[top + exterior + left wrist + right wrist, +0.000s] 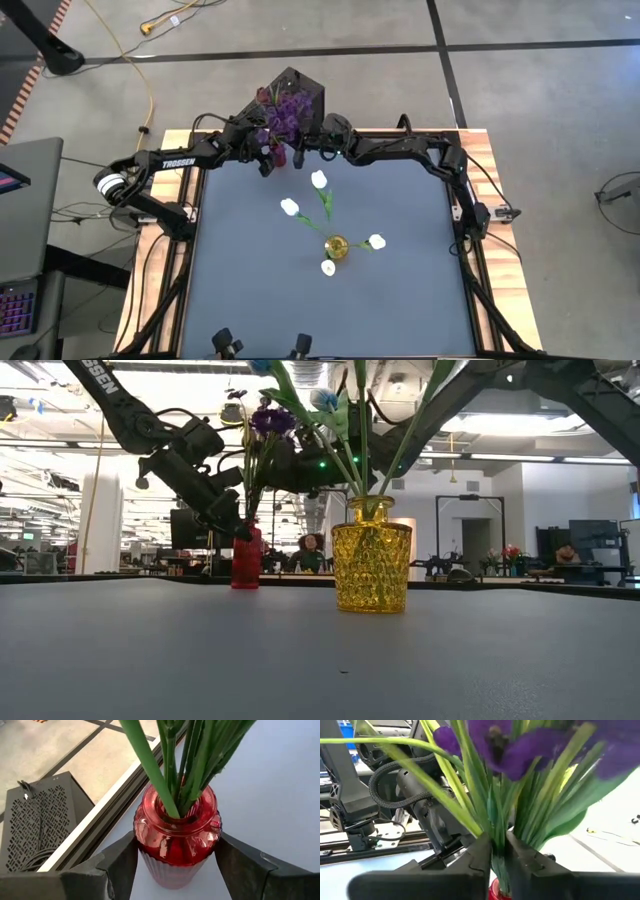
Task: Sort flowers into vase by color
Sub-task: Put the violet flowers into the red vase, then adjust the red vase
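Bracing the red vase [176, 837], the left tool [175, 865] grips it — the right tool [499, 855] pinches purple flower stems [492, 820] narrowly, feeding them in.

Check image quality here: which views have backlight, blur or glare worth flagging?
Low view: bright ceiling lights behind leave the arms as silhouettes, though the yellow vase glows through. Right wrist view: the purple flowers are soft, too near the lens. Left wrist view: sharp, with small highlights on the red vase. High view: even light, no harsh shadows on the table.
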Robot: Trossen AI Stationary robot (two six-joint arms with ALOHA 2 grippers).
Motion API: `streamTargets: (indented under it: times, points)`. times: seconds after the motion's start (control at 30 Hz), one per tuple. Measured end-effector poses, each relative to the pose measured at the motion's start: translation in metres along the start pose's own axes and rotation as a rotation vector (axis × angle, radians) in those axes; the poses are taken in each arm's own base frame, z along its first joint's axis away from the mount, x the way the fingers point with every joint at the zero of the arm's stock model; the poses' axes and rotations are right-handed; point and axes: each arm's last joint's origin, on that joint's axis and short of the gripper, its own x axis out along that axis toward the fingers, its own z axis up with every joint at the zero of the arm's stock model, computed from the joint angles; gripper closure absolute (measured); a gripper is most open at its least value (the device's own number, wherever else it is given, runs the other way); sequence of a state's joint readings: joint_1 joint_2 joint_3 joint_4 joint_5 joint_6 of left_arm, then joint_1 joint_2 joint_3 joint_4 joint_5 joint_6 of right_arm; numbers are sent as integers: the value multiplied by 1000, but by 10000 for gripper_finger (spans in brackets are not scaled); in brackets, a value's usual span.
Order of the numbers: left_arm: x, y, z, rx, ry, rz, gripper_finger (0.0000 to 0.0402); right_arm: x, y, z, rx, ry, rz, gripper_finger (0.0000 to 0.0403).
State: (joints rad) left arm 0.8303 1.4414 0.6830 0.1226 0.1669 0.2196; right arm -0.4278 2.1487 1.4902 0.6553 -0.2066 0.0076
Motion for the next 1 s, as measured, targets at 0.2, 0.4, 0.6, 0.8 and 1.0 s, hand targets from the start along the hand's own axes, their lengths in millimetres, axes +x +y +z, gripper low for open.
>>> streamTargets:
  times: [0.2,0.4,0.6,0.8,1.0]
  points:
    - [0,0,0,-8,3,14,161,3,0,8,-5,-3,5,252]
    - [0,1,0,-4,6,22,157,-4,-6,25,9,139,48,155]
    - [0,1,0,-3,6,23,157,-20,-9,46,-71,273,104,105]
    - [-4,1,1,4,1,29,156,-42,-10,69,-115,350,111,97]
    - [-23,0,14,22,-81,50,156,-54,-12,87,-117,337,98,97]
